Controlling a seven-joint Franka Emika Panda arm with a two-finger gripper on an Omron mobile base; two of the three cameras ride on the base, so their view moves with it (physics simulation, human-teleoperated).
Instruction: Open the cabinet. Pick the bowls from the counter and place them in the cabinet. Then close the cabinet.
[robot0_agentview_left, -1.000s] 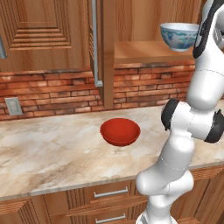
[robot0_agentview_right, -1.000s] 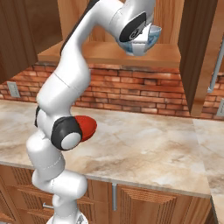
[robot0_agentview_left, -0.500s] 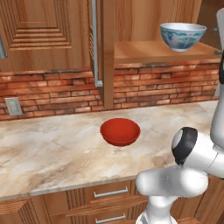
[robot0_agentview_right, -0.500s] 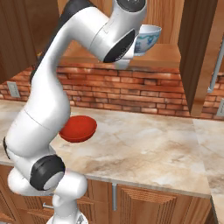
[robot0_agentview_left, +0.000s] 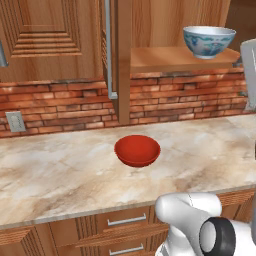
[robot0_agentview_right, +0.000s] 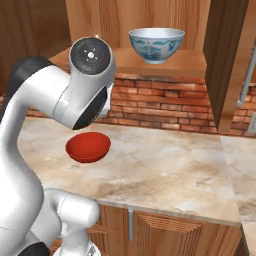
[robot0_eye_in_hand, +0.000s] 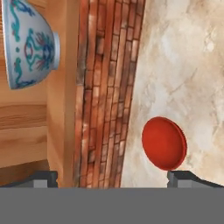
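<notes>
Pale white-blue patterned bowl (robot0_agentview_left: 209, 41) sits upright inside the open brown wooden cabinet (robot0_agentview_left: 177, 59); glossy red bowl (robot0_agentview_left: 137, 150) rests on the marbled beige worktop (robot0_agentview_left: 60, 170). Tool (robot0_eye_in_hand: 113, 177) fingers spread apart, empty.

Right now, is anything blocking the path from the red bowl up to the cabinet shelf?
Nothing visible. The red bowl sits alone on the counter; the cabinet shelf above stands open, with the white-blue bowl at its right.

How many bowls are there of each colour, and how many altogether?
Red bowl: 1, on the counter.
White-blue patterned bowl: 1, on the cabinet shelf.
Total: 2 bowls.
</notes>
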